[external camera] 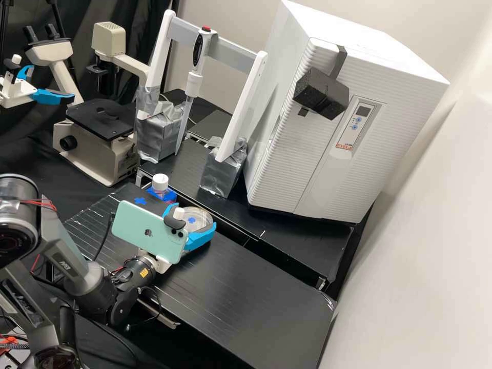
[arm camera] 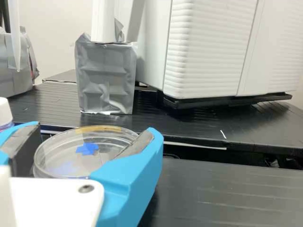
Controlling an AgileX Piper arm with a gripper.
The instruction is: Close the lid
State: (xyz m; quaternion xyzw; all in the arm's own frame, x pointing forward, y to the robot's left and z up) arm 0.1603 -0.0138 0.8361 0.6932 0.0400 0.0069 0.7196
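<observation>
High view has the clear round dish [external camera: 202,219] right between the two blue fingers of the claw [external camera: 193,213], spread pretty wide and closed on its sides. Can't tell if it's touching the black desk [external camera: 246,292], tbh. White-capped bottle [external camera: 160,183] sits nearby.

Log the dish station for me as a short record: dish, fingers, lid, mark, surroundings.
item: clear round dish, over the front black bench surface
fingers: blue fingers closed around its rim, one on either side
lid seating: cannot tell
mark: blue cross seen through the dish
near the dish: white-capped bottle
behind: pipette on its stand, white ribbed cabinet
far left of high view: microscope
</observation>
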